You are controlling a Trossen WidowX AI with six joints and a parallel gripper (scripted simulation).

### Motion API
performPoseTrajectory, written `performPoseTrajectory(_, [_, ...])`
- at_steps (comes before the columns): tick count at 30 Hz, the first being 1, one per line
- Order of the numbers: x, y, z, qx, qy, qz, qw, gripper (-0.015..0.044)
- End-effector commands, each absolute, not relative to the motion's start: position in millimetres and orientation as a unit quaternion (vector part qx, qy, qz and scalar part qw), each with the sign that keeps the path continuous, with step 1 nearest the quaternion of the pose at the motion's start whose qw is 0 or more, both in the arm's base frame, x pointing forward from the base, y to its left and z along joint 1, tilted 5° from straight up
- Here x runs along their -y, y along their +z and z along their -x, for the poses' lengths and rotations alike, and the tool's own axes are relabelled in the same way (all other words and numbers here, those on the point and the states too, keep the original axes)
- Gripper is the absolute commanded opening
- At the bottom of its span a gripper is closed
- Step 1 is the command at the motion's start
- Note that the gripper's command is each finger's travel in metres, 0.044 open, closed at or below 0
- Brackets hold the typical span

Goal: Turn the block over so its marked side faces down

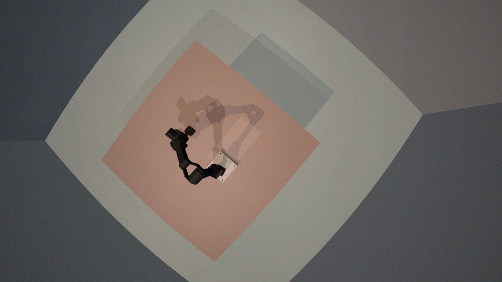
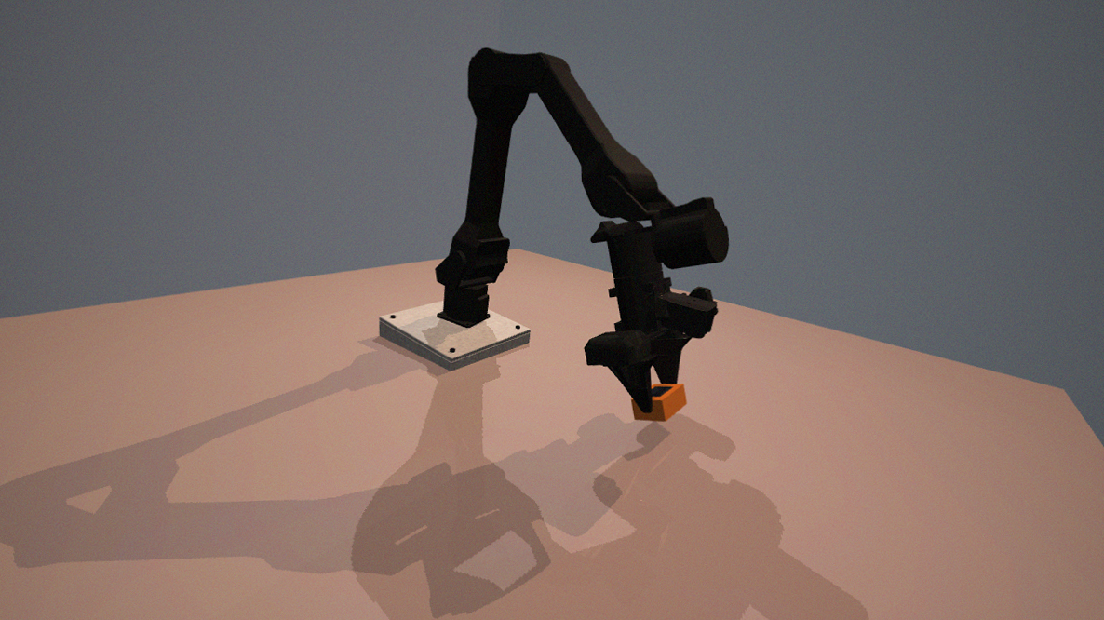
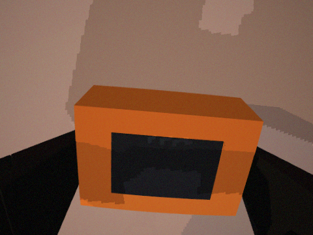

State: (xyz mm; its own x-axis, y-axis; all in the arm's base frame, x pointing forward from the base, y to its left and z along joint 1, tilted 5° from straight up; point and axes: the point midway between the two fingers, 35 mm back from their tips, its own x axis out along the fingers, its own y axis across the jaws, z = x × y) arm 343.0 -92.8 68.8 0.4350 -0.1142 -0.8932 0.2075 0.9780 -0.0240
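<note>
An orange block (image 2: 667, 406) (image 3: 163, 122) has a dark rectangular mark on one face. In the exterior view the marked face points up, and in the wrist view it faces the camera. My gripper (image 2: 658, 397) (image 3: 163, 147) is shut on the block, with one black finger on each short side. The gripper points down and holds the block a little above the table (image 2: 879, 461) (image 1: 211, 223). In the top view only a small orange sliver of the block (image 1: 188, 135) shows beside the arm, and the fingertips are hidden.
The arm's pale base plate (image 1: 228, 163) (image 2: 410, 324) stands on the table, behind and left of the gripper in the exterior view. Arm shadows fall across the table. The table's edge runs behind the arm and down the right side in the exterior view.
</note>
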Motion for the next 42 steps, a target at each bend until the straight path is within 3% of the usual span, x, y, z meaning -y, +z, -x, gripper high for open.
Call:
performPoseTrajectory(1, [91.9, 70.3, -341.2, -0.496, -0.094, -0.040, 0.862, 0.0000])
performPoseTrajectory(42, [97.0, 34.2, -355.6, -0.260, -0.101, -0.016, 0.960, 0.0000])
